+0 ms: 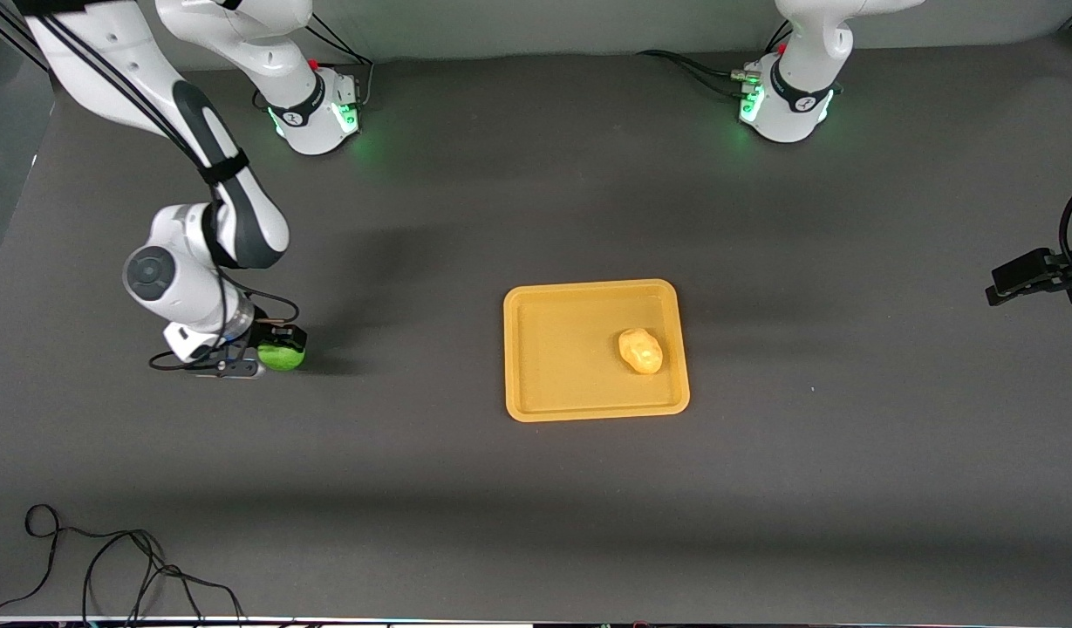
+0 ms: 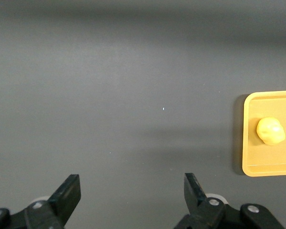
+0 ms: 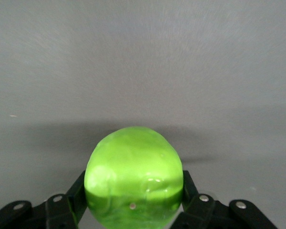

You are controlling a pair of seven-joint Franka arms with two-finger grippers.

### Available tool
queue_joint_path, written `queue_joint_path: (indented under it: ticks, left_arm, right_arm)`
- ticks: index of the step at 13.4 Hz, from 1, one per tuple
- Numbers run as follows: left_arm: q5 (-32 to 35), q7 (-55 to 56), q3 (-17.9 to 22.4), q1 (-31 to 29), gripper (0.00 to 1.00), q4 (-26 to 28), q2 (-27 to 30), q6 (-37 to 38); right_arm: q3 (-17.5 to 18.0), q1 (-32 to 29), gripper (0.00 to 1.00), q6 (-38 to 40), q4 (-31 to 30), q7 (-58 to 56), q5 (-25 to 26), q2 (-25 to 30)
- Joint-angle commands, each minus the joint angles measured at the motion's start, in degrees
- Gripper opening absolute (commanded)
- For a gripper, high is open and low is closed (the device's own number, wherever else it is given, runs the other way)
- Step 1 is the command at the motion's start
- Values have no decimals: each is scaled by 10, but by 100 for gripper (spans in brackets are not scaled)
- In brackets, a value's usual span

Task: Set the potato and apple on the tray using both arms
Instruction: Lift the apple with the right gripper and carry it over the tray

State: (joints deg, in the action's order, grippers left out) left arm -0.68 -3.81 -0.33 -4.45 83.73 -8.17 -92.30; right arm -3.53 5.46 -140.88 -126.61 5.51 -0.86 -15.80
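The green apple (image 1: pixel 282 356) (image 3: pixel 133 171) sits low at the table toward the right arm's end, and my right gripper (image 1: pixel 269 354) (image 3: pixel 133 185) is shut on it, one finger (image 3: pixel 78 191) pressed to each side. The potato (image 1: pixel 641 351) (image 2: pixel 270 130) lies in the yellow-orange tray (image 1: pixel 553 358) (image 2: pixel 250 164) at mid-table, toward the tray's left-arm end. My left gripper (image 2: pixel 132 185) hangs open and empty high over bare table, off the tray's left-arm end. It shows at the edge of the front view.
My left gripper juts in at the left arm's end of the table. Loose black cable (image 1: pixel 108 567) lies near the front edge at the right arm's end. The two arm bases (image 1: pixel 317 113) (image 1: pixel 784 105) stand along the back.
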Motion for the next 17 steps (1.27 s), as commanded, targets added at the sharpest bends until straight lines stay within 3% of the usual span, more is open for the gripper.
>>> queue_joint_path:
  ticks: [1, 3, 5, 7, 11, 17]
  left_arm:
    - [6, -6, -2, 1, 98, 8, 11, -9]
    - [8, 2, 2, 19, 98, 21, 23, -23]
    - [10, 6, 58, 78, 98, 41, 36, -37]
    - [9, 13, 77, 94, 98, 60, 50, -48]
    - [2, 14, 58, 92, 97, 64, 61, -39]
    - [1, 14, 61, 92, 98, 62, 52, -24]
  right_arm:
    - [0, -2, 46, 186, 91, -21, -6, 79]
    - [1, 0, 45, 305, 189, -16, -7, 93]
    - [10, 6, 45, 380, 276, -1, -7, 83]
    - [13, 41, 43, 395, 320, 33, -7, 74]
    - [13, 151, 42, 393, 391, 190, -19, 30]
    - [12, 353, 39, 390, 663, 488, -28, -189]
